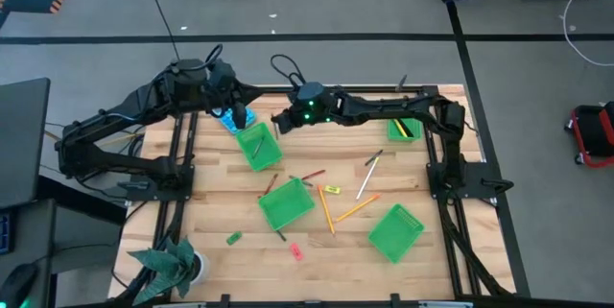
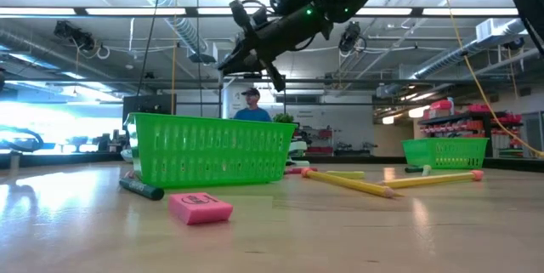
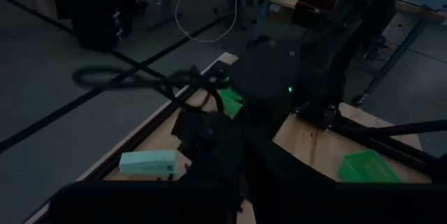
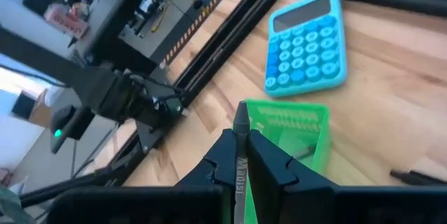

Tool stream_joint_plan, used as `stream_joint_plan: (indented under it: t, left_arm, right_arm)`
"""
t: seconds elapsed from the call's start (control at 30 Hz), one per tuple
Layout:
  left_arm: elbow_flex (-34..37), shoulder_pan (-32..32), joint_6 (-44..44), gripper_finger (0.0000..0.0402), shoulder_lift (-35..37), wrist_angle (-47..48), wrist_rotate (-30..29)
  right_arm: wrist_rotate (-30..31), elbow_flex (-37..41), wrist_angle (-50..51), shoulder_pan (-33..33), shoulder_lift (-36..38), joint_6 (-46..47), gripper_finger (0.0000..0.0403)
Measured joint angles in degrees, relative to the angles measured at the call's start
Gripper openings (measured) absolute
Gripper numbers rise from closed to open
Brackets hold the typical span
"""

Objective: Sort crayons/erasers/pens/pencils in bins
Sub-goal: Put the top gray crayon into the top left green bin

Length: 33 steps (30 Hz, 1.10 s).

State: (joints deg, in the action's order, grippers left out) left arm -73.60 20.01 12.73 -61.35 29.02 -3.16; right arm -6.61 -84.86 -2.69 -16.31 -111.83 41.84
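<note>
Seen from above, the right gripper [image 1: 281, 122] hangs beside the bin [image 1: 257, 146] nearest the calculator [image 1: 236, 118], while the left gripper [image 1: 237, 112] waits above that calculator, and pencils [image 1: 355, 209], crayons [image 1: 313, 174] and erasers [image 1: 330, 189] lie scattered on the counter [image 1: 221, 202] among three more bins. At counter level, a pink eraser [image 2: 200, 207] and dark crayon [image 2: 140, 190] lie before a bin [image 2: 211, 150], a person standing behind. The right wrist view shows its fingers [image 4: 269, 165] closed on a dark crayon beside the bin [image 4: 297, 130]; the left fingers are closed on nothing.
</note>
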Motion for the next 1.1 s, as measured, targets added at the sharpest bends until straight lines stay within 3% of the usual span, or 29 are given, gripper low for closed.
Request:
stream_joint_plan:
  t: [0.17,0.33,0.43,0.53,0.8,1.1]
  left_arm:
    - [-0.02,0.17,0.52,0.0019,-0.14,4.24,-0.47]
    - [-0.04,0.74,11.74,0.0028,-1.71,8.87,-3.2]
    - [-0.02,0.77,18.21,0.0045,-2.44,11.1,-8.55]
    - [-0.02,0.83,24.72,0.0066,-3.12,13.24,-13.76]
    - [-0.02,-0.49,28.99,0.0144,-3.71,14.81,-14.01]
    - [-0.06,-0.55,31.46,0.0232,-9.32,14.47,-14.11]
  right_arm:
    - [-1.19,0.0,0.21,0.39,0.42,-0.74,0.0029]
    - [-2.33,-0.11,-1.12,0.17,2.56,1.68,0.0029]
    - [-1.58,-0.1,-2.5,-0.06,2.95,2.27,0.0029]
    - [0.86,-0.07,-3.89,-0.64,3.22,4.93,0.0029]
    - [1.73,-0.07,-5.08,-3.72,3.29,18.76,0.0029]
    - [-3.96,-0.07,-7.92,-4.61,3.29,23.13,0.0029]
